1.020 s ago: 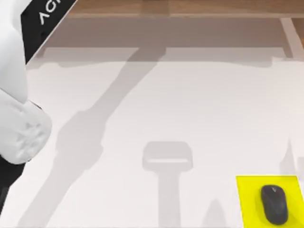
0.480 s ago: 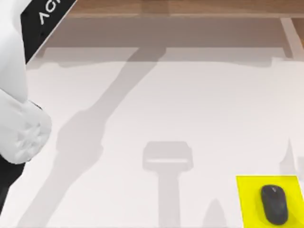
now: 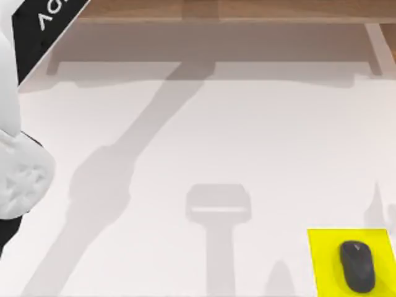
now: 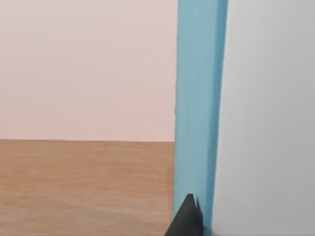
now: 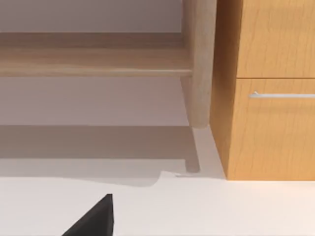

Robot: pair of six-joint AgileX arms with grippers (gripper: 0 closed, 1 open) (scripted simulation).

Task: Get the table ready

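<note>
Table [image 3: 247, 142] surface, broad and white, spreads across most of the top view, and we see a light wooden shelf raised over the table's far part. At the table's near right corner lies a bright yellow mat [image 3: 322, 263], square to the edge, and a dark computer mouse [image 3: 357, 266] sits on it, resting toward the mat's right half with its narrower end pointing away from the near edge. Soft grey shadows of our arms fall across the middle of the tabletop.

Our left arm [image 3: 18, 124] rises at the top view's left edge, a white casing with a black lettered band crossing the upper left corner. Its wrist view looks out past a tall blue upright panel [image 4: 199, 108] with a pale grey surface beside it, a wooden shelf board and a pinkish wall behind; a dark tip [image 4: 187, 219] shows low in that view, probably part of the left gripper, and we cannot tell how far its fingers stand apart or whether they hold anything.

Our right arm's wrist view shows the table's white top, a wooden shelf with its flat upright side panel, and a wooden drawer cabinet [image 5: 270, 88] with a metal handle. A dark wedge [image 5: 93, 219] juts in near the bottom; the right gripper's opening likewise cannot be told.
</note>
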